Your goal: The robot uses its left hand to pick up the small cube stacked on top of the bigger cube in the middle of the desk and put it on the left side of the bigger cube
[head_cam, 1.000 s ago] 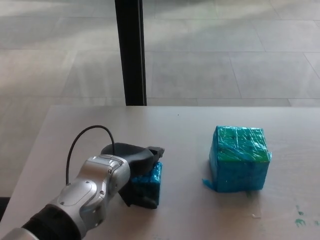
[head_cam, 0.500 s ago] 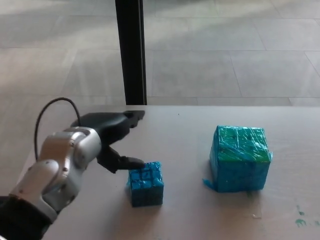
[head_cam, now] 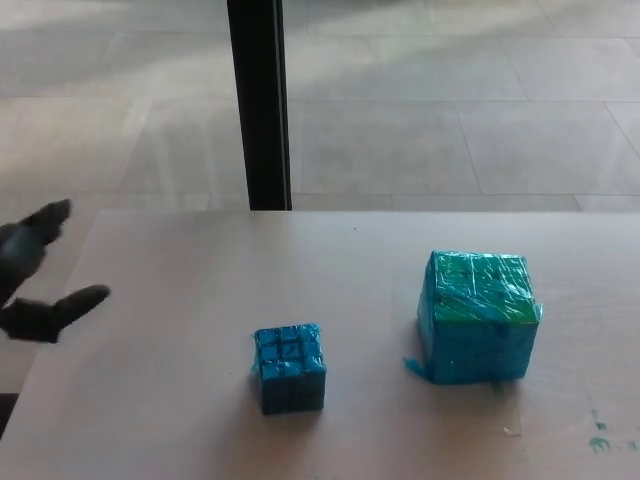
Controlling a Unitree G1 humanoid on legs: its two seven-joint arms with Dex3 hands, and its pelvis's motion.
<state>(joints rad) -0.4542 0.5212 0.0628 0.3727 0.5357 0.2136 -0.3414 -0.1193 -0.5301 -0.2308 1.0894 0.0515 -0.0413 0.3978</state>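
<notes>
**Small cube rests on the desk beside the bigger one, left hand empty at the edge**

The left hand [head_cam: 35,275] shows only at the far left border of the head view, at about nine o'clock from the middle of the desk. Two black fingers [head_cam: 60,308] are visible, one pointing up and to the right, the other lower and reaching right over the desk's left edge. They are spread well apart with nothing between them. The rest of the hand and the arm are cut off by the border. The right hand does not show at all.

Out from the hand, at roughly four o'clock from it and well apart, the small cube [head_cam: 289,367] sits flat on the desk [head_cam: 180,280]. It is blue, with a grid of dark lines on its top and front faces, and nothing touches it. It casts a soft shadow to its left and front.

At about three o'clock from the small cube, with a clear strip of bare desk between them, stands the bigger cube [head_cam: 478,317]. It is wrapped in shiny blue-green film, greener on top, and a loose flap of the film sticks out at its lower left corner. Nothing is on top of it.

A few small green marks [head_cam: 600,430] dot the desk near its lower right corner. Beyond the desk's far edge, at twelve o'clock, a black post [head_cam: 258,100] rises from a grey tiled floor [head_cam: 450,100].
</notes>
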